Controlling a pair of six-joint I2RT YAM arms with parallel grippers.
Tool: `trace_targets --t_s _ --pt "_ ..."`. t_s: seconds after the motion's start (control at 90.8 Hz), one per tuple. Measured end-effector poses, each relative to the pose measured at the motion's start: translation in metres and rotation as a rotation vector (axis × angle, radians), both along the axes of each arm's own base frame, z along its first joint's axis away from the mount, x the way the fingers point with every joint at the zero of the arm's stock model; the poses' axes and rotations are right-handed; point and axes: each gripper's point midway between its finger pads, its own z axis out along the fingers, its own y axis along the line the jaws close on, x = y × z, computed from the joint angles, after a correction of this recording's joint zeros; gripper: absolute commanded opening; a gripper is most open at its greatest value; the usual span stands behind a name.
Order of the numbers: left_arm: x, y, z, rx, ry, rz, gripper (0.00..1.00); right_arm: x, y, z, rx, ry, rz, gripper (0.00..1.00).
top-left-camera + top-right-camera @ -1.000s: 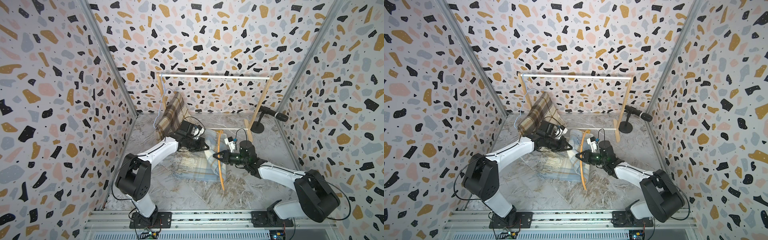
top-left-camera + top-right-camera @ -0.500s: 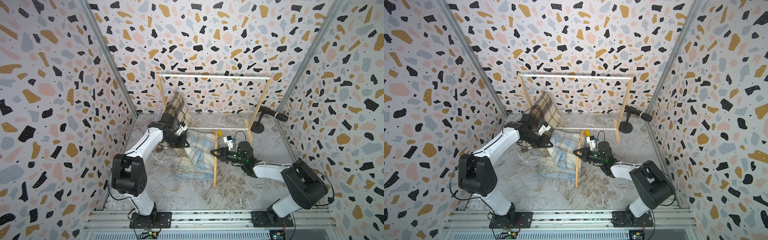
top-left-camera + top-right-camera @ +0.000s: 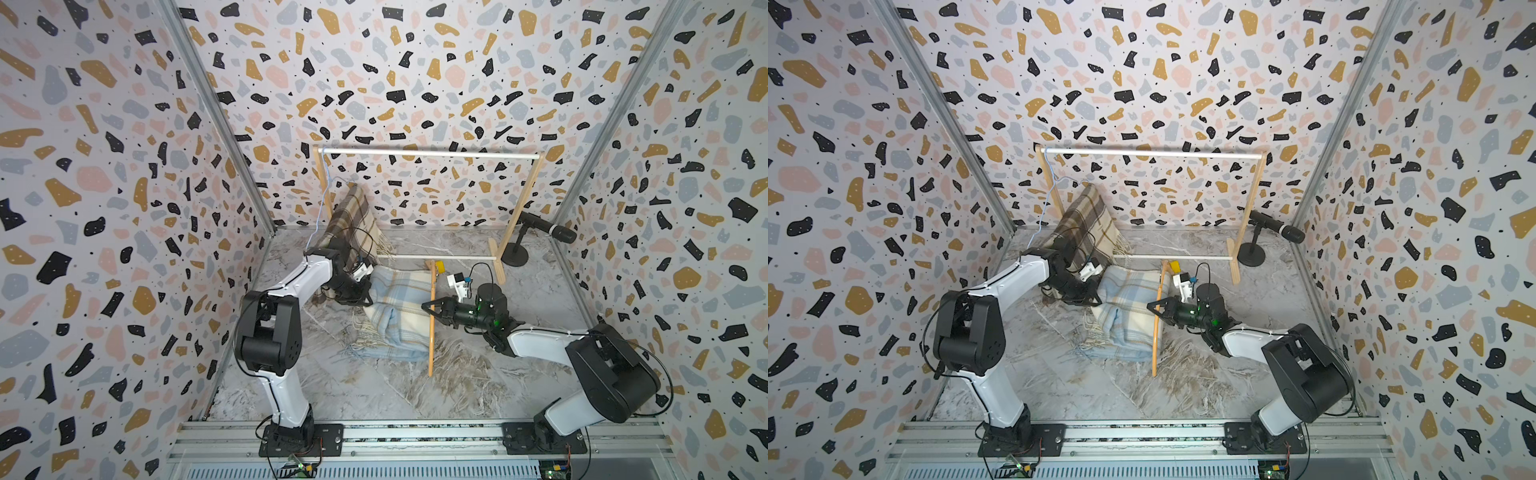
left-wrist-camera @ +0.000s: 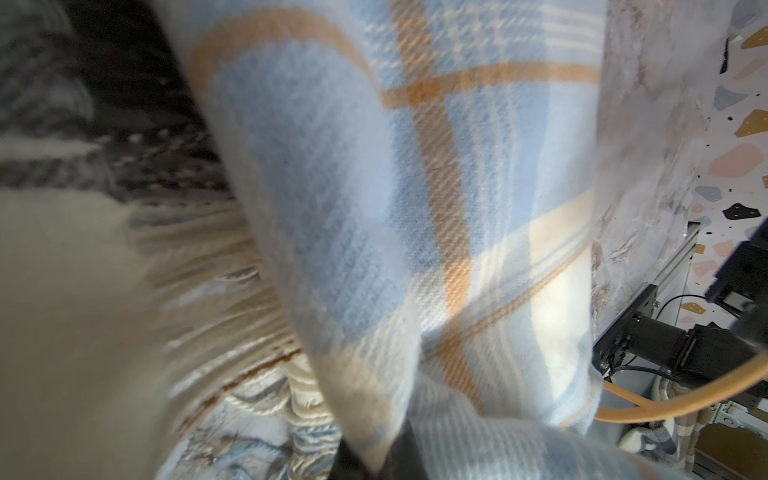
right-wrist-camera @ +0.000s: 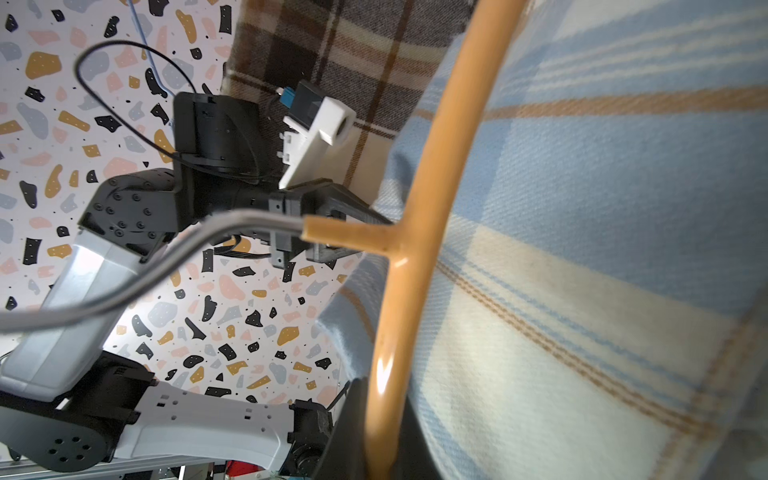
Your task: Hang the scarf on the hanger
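A light blue plaid scarf (image 3: 399, 316) (image 3: 1129, 311) lies bunched on the marble floor, and part of it is lifted. My left gripper (image 3: 365, 297) (image 3: 1096, 298) is shut on the scarf's left edge. In the left wrist view the scarf (image 4: 415, 187) fills the frame, pinched at the left gripper (image 4: 374, 461). My right gripper (image 3: 430, 309) (image 3: 1154, 308) is shut on an orange hanger (image 3: 431, 340) (image 3: 1155, 345) that stands tilted against the scarf's right side. In the right wrist view the hanger (image 5: 415, 249) runs out of the right gripper (image 5: 380, 449) beside the scarf (image 5: 602, 208).
A wooden rack with a white bar (image 3: 432, 154) stands at the back. A brown plaid scarf (image 3: 349, 224) hangs from it on a blue wire hanger (image 3: 324, 199). A black microphone on a stand (image 3: 540, 228) is at the back right. Patterned walls close in three sides.
My left gripper has pulled the scarf's edge to the left, stretching out the scarf's bunched upper part. The hanger's lower end has swung slightly left.
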Motion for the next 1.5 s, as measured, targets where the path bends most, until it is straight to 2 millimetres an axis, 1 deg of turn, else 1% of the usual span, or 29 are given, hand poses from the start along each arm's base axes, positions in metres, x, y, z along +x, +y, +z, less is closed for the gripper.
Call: trace_targets --t_s 0.154,0.275,0.33,0.573,0.661,0.837,0.98,1.101,1.167,1.244,1.288,1.409,1.497 --pt "-0.003 0.002 -0.016 0.018 0.037 -0.005 0.06 -0.004 -0.004 0.016 0.023 0.019 -0.010 0.00" --pt "-0.004 0.002 -0.018 0.014 0.043 -0.005 0.06 -0.008 -0.007 0.031 0.023 0.039 -0.013 0.00" --pt "-0.004 0.000 -0.017 0.004 0.044 -0.006 0.07 -0.008 -0.007 0.041 0.022 0.041 -0.014 0.00" --pt "-0.009 -0.010 -0.007 -0.080 0.029 0.005 0.07 -0.010 -0.009 0.096 0.016 0.013 -0.018 0.00" --pt "-0.012 -0.015 0.002 -0.124 0.010 0.021 0.08 -0.010 -0.010 0.108 0.011 0.006 -0.016 0.00" --pt "-0.013 -0.022 0.017 -0.196 -0.027 0.051 0.10 -0.009 -0.009 0.122 -0.020 0.005 -0.013 0.00" --pt "-0.013 -0.026 0.022 -0.231 -0.035 0.075 0.17 -0.008 -0.009 0.139 -0.041 -0.019 -0.008 0.00" --pt "-0.016 -0.022 0.022 -0.224 -0.035 0.100 0.25 -0.004 -0.012 0.157 -0.061 -0.062 -0.023 0.00" --pt "-0.016 -0.019 0.025 -0.214 -0.052 0.108 0.30 0.001 -0.016 0.167 -0.068 -0.089 -0.042 0.00" --pt "-0.017 -0.015 0.036 -0.206 -0.093 0.115 0.37 0.003 -0.019 0.177 -0.071 -0.107 -0.050 0.00" --pt "-0.018 -0.013 0.048 -0.205 -0.130 0.116 0.41 0.003 -0.020 0.181 -0.074 -0.114 -0.052 0.00" --pt "-0.021 -0.013 0.090 -0.239 -0.244 0.114 0.52 0.004 -0.023 0.188 -0.077 -0.117 -0.049 0.00" --pt "-0.023 -0.018 0.128 -0.291 -0.316 0.119 0.57 0.001 -0.021 0.191 -0.082 -0.120 -0.023 0.00"
